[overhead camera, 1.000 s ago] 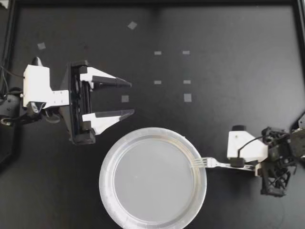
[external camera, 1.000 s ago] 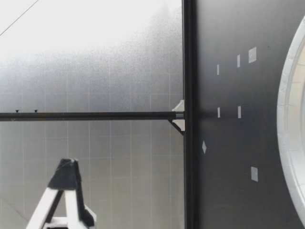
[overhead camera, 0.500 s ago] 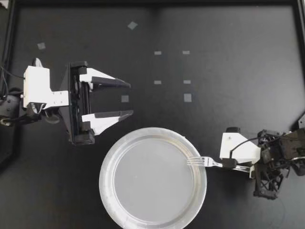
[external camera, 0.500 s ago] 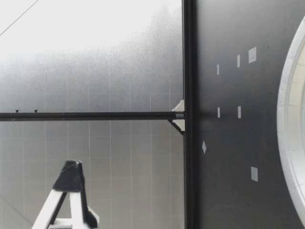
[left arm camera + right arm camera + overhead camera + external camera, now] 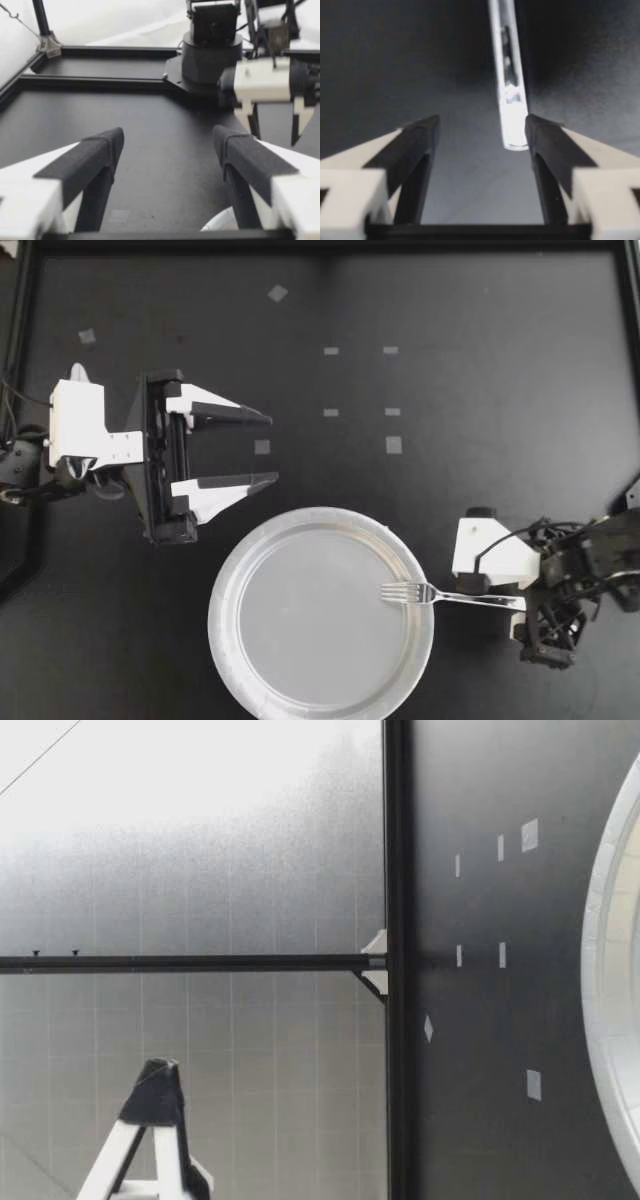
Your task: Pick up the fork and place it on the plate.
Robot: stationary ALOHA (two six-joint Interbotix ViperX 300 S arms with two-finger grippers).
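Your right gripper (image 5: pixel 503 598) has its fingers apart, the fork (image 5: pixel 428 594) pointing straight ahead of it, handle end between the fingers, tines over the plate (image 5: pixel 218 616), and it's the nearer arm.

Soft, even light falls from above – the matte black table (image 5: pixel 480 360) swallows it and shows almost no shadow, while the pale translucent round plate (image 5: pixel 228 640) stands out bright. In the right wrist view the silver metal fork (image 5: pixel 507 75) carries a hard glare and is blurred up close. In the low view the white tiled backdrop (image 5: pixel 200 840) glows hazy and washed-out.
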